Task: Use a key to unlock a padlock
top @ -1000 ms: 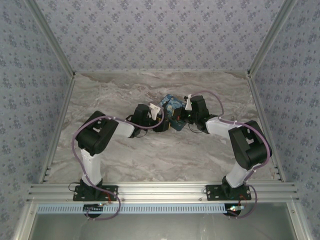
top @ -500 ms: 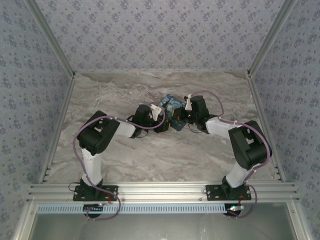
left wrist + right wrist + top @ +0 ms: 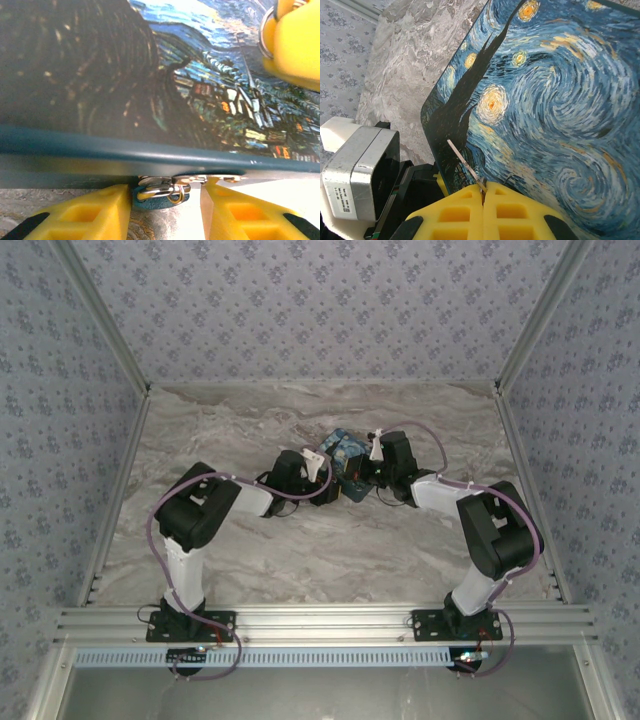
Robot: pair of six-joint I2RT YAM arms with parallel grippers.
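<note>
The tiny blue padlock (image 3: 161, 194) hangs by its silvery shackle from the latch on the box's front edge. My left gripper (image 3: 166, 202) is open, with a yellow finger on each side of the padlock. The left finger (image 3: 80, 215) sits right against it and the right finger (image 3: 240, 215) stands apart. My right gripper (image 3: 483, 189) is shut on the thin metal key (image 3: 464, 165), whose blade sticks up and left over the painted lid. From above, the left gripper (image 3: 332, 486) and right gripper (image 3: 362, 472) meet at the box's near side.
The blue-and-yellow starry-night box (image 3: 346, 447) lies mid-table on the marble surface (image 3: 230, 425). Its lid (image 3: 550, 95) spreads under the right gripper. A yellow finger of the right gripper with a silvery ring (image 3: 295, 40) hangs over the lid. The left wrist's camera housing (image 3: 360, 170) is close by.
The left arm has edged slightly toward the box's front. The right arm has hardly moved.
</note>
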